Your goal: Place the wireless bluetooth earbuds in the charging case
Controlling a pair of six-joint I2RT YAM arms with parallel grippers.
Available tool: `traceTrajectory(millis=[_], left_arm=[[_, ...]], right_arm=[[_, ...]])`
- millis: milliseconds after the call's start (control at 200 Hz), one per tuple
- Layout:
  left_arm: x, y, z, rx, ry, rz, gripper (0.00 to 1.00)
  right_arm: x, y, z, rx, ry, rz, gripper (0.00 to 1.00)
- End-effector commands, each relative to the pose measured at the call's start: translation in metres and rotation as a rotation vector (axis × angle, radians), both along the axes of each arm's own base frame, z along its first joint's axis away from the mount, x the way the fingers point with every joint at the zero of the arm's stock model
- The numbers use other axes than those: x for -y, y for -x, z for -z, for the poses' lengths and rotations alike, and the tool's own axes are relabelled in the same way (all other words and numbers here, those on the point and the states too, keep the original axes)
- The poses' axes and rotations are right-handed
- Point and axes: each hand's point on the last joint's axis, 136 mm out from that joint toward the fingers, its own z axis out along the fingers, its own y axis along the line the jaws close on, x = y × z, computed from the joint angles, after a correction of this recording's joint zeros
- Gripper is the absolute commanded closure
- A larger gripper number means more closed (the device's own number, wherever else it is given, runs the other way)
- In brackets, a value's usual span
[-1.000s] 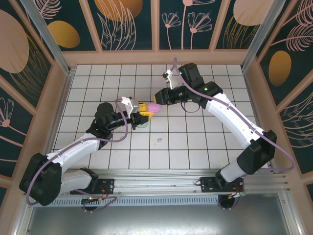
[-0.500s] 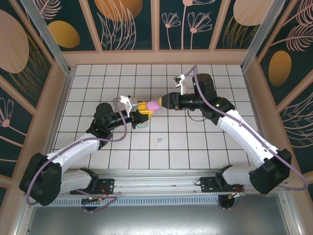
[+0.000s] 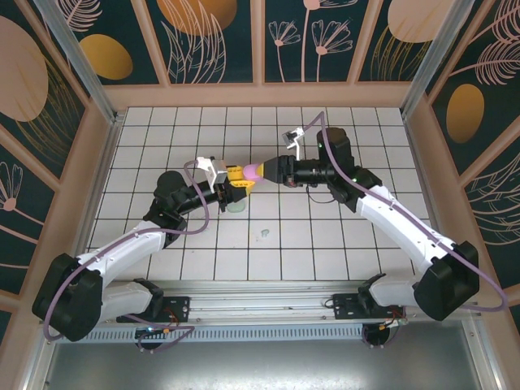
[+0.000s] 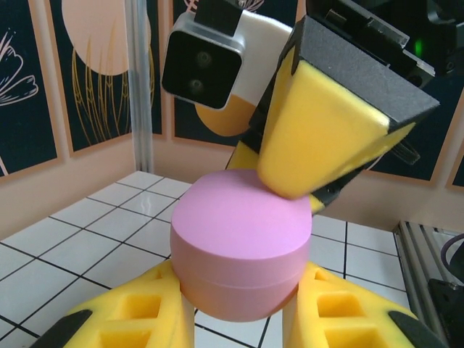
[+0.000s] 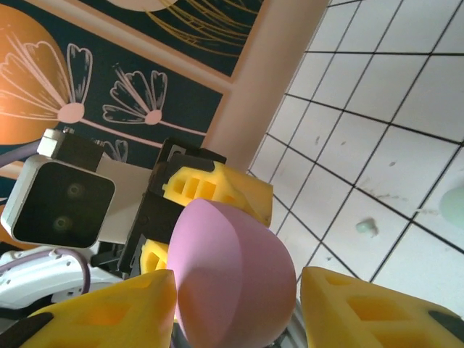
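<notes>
Both arms meet above the middle of the table (image 3: 325, 236), and the case (image 4: 243, 239) hangs between them, clear of the tiles. It is a round pink puck with a seam around its side, and it looks closed.

The left gripper (image 3: 240, 179) pinches the case between its two yellow fingers (image 4: 130, 319), one on each side of the lower half. The right gripper (image 3: 270, 170) comes in from the opposite side. Its jaws stand spread on either side of the case. In the right wrist view one finger lies against the pink side and the other sits just off it. From the left wrist view, one right finger (image 4: 319, 138) touches the top edge of the case.

One mint earbud (image 3: 264, 235) lies alone on a tile nearer the arm bases, well apart from the case. A pale green lump (image 3: 236, 207) sits on the table just under the left gripper; I cannot tell what it is.
</notes>
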Motion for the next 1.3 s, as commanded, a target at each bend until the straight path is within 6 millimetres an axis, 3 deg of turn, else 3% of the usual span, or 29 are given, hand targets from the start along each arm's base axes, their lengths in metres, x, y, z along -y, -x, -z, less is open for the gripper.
traceTrajectory(millis=[0,85,265,335,490,666,691,741,946,1036,1161,1291], left_arm=[[0.003,0.0,-0.025,0.053,0.061,0.009,1.0],[0.004,0.0,-0.024,0.05,0.063,0.015,1.0],[0.004,-0.001,-0.02,0.04,0.061,0.014,1.0],[0.003,-0.004,-0.018,0.033,0.056,-0.002,0.91],[-0.001,-0.005,-0.017,0.037,0.048,-0.032,0.8],[-0.015,-0.012,-0.016,0.045,0.036,-0.147,0.4],[-0.019,-0.014,-0.014,0.043,0.031,-0.175,0.31],[-0.026,-0.017,-0.011,0.04,0.021,-0.231,0.03],[-0.061,-0.027,0.002,0.03,-0.049,-0.45,0.01],[-0.072,-0.027,0.006,0.024,-0.067,-0.504,0.01],[-0.1,-0.032,0.012,-0.039,-0.015,-0.658,0.01],[-0.128,-0.038,0.026,-0.142,0.025,-0.812,0.01]], right_arm=[[-0.01,0.009,-0.009,-0.004,-0.059,-0.063,0.52],[-0.012,0.009,-0.008,-0.014,-0.058,-0.064,0.57],[-0.011,0.006,-0.004,-0.027,-0.06,-0.045,0.85],[-0.011,0.005,-0.004,-0.035,-0.069,-0.04,0.92],[-0.011,0.002,-0.006,-0.037,-0.079,-0.028,0.96],[0.001,-0.016,-0.007,-0.031,-0.062,0.04,0.97],[0.003,-0.018,-0.004,-0.029,-0.044,0.052,0.97],[0.017,-0.034,0.0,-0.014,0.001,0.116,0.98],[0.079,-0.087,0.044,-0.05,0.139,0.286,0.98],[0.099,-0.11,0.074,-0.066,0.219,0.333,0.98],[0.114,-0.143,0.122,-0.129,0.265,0.363,0.99],[0.117,-0.174,0.168,-0.18,0.275,0.358,1.0]])
